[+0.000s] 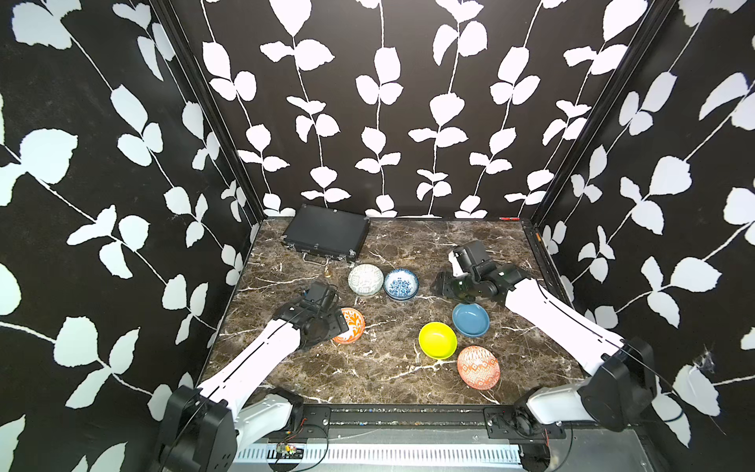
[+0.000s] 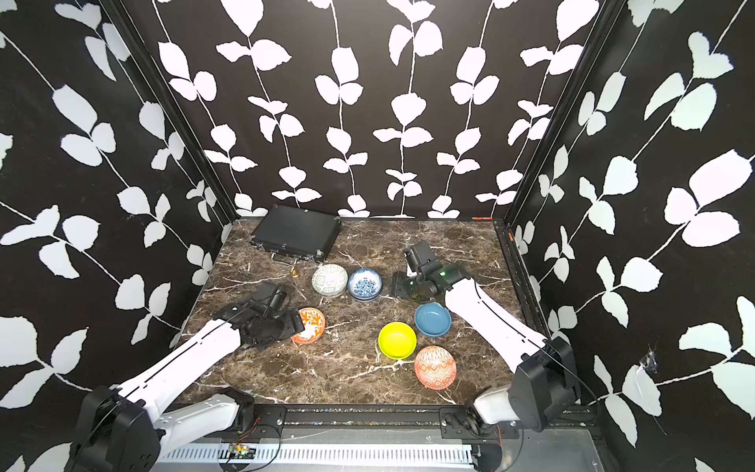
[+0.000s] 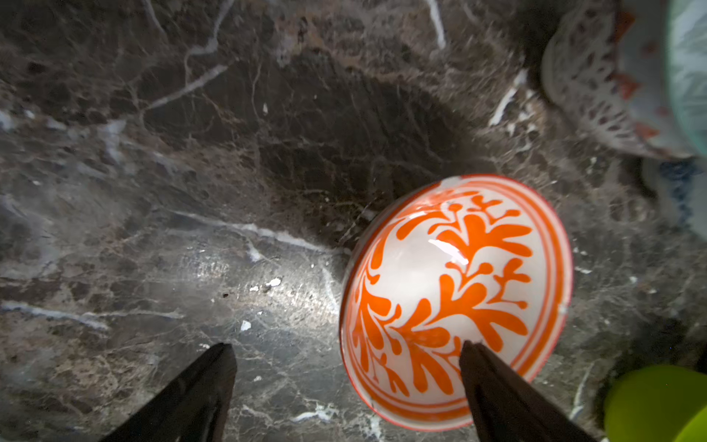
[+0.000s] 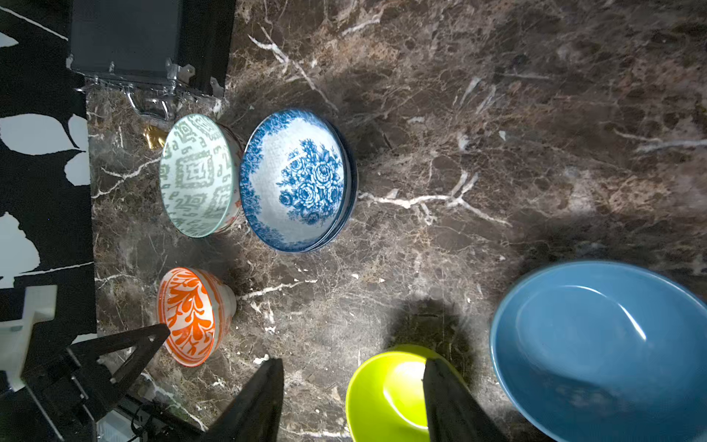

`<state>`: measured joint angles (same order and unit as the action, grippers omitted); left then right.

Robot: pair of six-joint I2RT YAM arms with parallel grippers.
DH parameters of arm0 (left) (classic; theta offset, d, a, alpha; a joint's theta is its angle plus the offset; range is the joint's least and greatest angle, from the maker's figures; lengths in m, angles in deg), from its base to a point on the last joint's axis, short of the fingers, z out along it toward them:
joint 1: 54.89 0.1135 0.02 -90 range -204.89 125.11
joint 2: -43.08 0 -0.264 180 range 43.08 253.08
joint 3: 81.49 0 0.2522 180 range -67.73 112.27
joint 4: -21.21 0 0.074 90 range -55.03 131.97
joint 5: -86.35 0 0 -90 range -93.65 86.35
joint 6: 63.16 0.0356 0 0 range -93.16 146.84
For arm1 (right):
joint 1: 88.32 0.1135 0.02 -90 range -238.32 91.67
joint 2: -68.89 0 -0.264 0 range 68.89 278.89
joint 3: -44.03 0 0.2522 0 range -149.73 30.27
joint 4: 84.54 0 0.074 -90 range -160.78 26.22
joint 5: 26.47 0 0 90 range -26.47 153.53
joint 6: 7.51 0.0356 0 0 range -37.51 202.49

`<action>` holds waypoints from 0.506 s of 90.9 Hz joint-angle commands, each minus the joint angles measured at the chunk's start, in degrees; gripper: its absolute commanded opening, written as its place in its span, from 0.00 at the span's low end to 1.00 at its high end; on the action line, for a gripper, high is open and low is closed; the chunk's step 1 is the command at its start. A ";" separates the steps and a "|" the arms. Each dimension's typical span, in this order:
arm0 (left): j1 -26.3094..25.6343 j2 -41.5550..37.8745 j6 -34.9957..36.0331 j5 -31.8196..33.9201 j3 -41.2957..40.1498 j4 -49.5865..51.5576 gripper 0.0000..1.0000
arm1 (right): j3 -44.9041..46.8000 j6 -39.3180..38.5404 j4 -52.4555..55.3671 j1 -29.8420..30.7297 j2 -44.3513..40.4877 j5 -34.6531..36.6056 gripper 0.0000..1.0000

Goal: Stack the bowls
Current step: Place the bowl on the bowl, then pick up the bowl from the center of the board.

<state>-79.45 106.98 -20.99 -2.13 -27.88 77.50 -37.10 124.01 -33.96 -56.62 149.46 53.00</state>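
In a top view the left end effector (image 1: pixel 335 323) hangs over the orange leaf bowl (image 1: pixel 353 325) at nine o'clock on the table (image 1: pixel 367 367). The right end effector (image 1: pixel 439 286) hovers at two o'clock beside the blue-floral bowls (image 1: pixel 401 284). Leaf-print walls (image 1: pixel 388 102) stand around.

Left wrist view: jaws wide, straddling that bowl's rim, gripping nothing.

Right wrist view: jaws half open, empty, above the yellow bowl (image 4: pixel 386 398).

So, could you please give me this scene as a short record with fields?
surface: marble table
left gripper: open, at the orange leaf bowl
right gripper: open, holding nothing
blue floral bowls: two nested
pale patterned bowl: beside them
single bowls: yellow bowl, blue bowl, orange diamond bowl
other: black case at the back
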 commanded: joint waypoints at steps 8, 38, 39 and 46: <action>0.36 0.16 -0.35 -2.60 -3.02 -4.28 0.79 | 0.90 -0.69 -2.45 -0.24 -0.94 -1.25 0.60; 0.37 4.26 1.21 -3.50 -3.27 -6.70 0.54 | 0.51 -0.34 -3.25 0.00 0.62 -4.11 0.57; 0.33 4.46 1.23 -3.56 -3.20 -6.73 0.53 | 0.59 -0.27 -3.38 0.06 0.63 -4.18 0.57; 0.34 5.97 1.80 -3.89 -2.57 -6.86 0.47 | 1.22 0.11 -3.96 0.62 0.66 -4.28 0.57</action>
<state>-79.43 111.48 -20.54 -5.32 -31.13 71.42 -36.40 124.06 -36.17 -56.56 149.66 49.68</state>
